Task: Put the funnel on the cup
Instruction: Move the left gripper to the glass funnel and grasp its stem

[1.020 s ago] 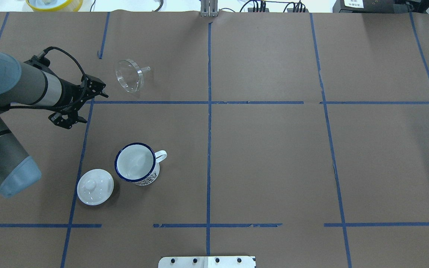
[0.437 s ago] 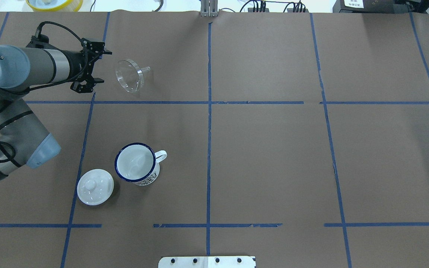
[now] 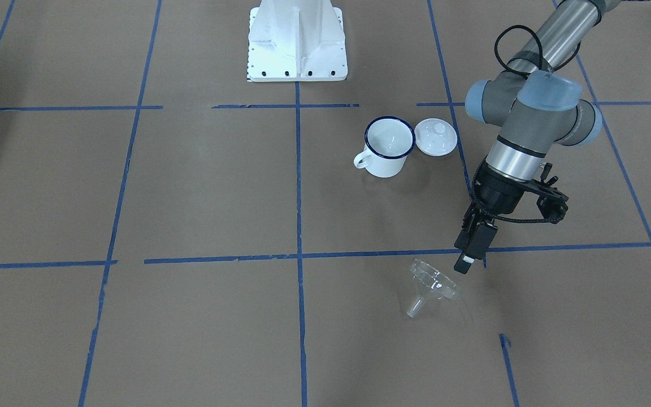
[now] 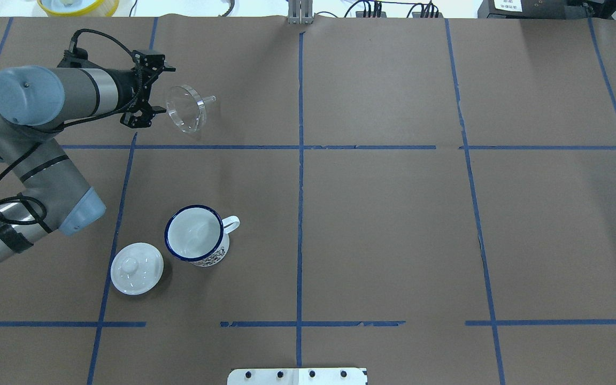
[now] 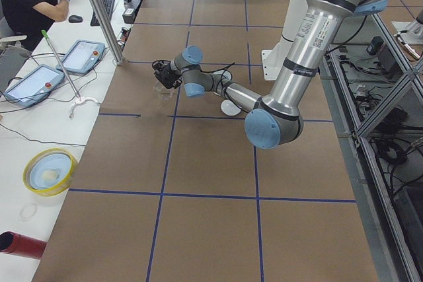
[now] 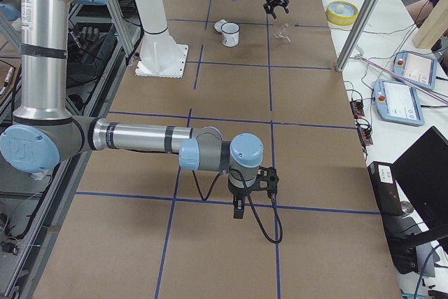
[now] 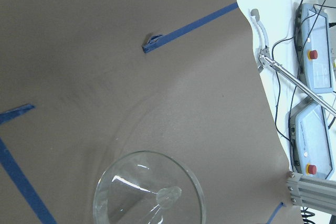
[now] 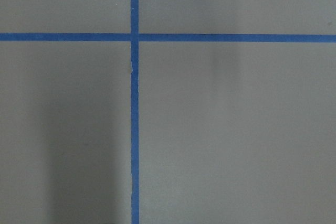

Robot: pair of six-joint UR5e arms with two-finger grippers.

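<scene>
Your funnel (image 4: 185, 108) lies on its side on the brown paper of the table (image 4: 383, 224), in the far square on the robot's left. Its wide rim faces the left arm and its short spout points toward the robot's right. The left wrist camera looks straight into its mouth (image 7: 149, 190) at the bottom of the picture. The left hand (image 4: 164, 89) sits just beside that rim with its two fingers spread apart and nothing between them. You can't tell from these views whether a fingertip touches the glass. From across the table the hand (image 3: 468, 257) angles down toward the funnel (image 3: 432, 285), close above the blue tape line. The cup (image 4: 195, 235) stands upright and well apart from the funnel, one square nearer the robot, with its handle turned to the robot's right and nothing on its mouth. A white lid with a knob (image 4: 137, 268) rests just beside it, on the side away from the handle. The right hand (image 6: 239, 213) hangs over the far end of the table, pointing down; it shows only in the side view, with its fingers spread wide apart. Its wrist camera sees only brown paper and crossing tape.
</scene>
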